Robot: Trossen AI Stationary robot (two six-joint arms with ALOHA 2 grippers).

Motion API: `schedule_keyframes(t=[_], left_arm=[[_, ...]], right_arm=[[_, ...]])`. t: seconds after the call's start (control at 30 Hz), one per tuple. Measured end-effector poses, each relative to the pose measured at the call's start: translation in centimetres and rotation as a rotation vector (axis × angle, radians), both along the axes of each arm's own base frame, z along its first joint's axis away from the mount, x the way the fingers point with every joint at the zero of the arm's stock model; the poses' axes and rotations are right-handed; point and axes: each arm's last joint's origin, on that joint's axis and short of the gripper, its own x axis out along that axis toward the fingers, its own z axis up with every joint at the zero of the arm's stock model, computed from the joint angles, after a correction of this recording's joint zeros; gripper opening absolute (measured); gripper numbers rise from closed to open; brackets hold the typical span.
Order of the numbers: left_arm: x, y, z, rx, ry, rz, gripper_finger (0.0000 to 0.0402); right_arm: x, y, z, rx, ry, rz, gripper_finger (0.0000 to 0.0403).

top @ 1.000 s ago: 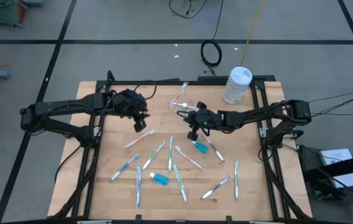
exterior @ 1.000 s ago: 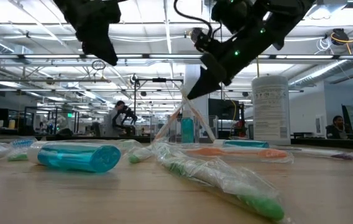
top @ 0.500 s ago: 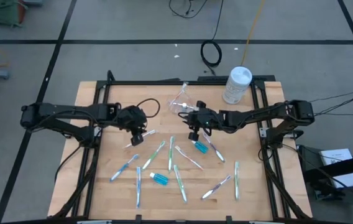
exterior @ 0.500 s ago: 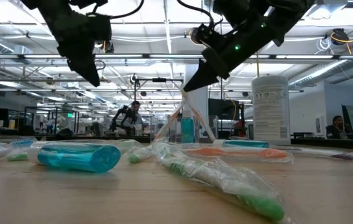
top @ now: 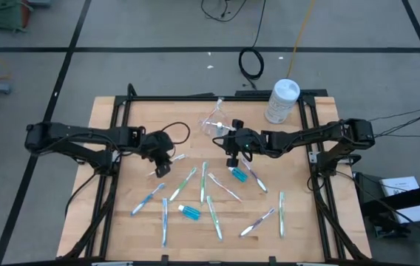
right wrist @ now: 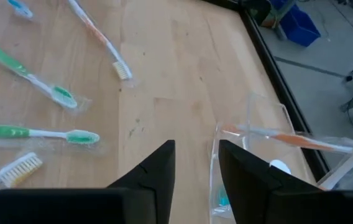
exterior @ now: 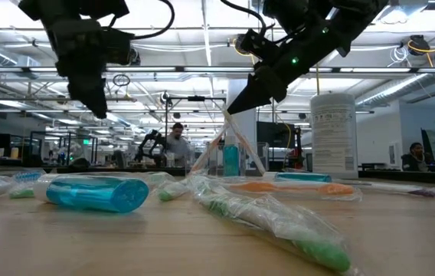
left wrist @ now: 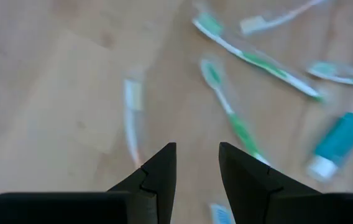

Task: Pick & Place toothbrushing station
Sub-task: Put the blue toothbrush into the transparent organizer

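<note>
The left gripper (top: 161, 160), jaws apart and empty, hangs just above the far-left orange toothbrush (top: 167, 163), whose long axis runs diagonally, while the right gripper (top: 231, 151), jaws apart, waits beside the clear cup (top: 214, 123).

We take the cup (top: 214, 120) as our landmark; it stands near the back middle of the worktop (top: 132, 118). The canister (top: 282, 100) is behind it to the right. The toothbrushes (top: 205, 181) lie scattered in front of the cup, with one tube (top: 238, 174) just in front-right and another tube (top: 190, 213) further forward. Inside the cup we see two toothbrushes (right wrist: 294, 140) leaning.
</note>
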Motion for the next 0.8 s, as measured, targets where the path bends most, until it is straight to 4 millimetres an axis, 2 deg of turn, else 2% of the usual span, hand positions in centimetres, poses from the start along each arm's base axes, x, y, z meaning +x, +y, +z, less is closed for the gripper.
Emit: schedule_keyframes(t=[0.17, 0.3, 0.47, 0.8], left_arm=[[-0.5, -2.0, -0.3, -0.110, 0.072, 0.032, 0.0127], [-1.2, -3.7, -0.5, -0.120, 0.142, 0.086, 0.0127], [-1.1, -5.9, -1.4, -0.113, 0.183, 0.159, 0.0127], [-0.6, -9.5, -4.6, -0.081, 0.352, 0.141, 0.0127]], right_arm=[[0.0, 0.0, 0.0, -0.009, 0.000, 0.005, 0.0115], [0.1, 0.0, 0.1, -0.010, -0.008, 0.005, 0.0114], [0.1, 0.0, 0.1, -0.008, -0.009, 0.005, 0.0114], [0.1, 0.0, 0.1, 0.018, -0.026, -0.011, 0.0114]])
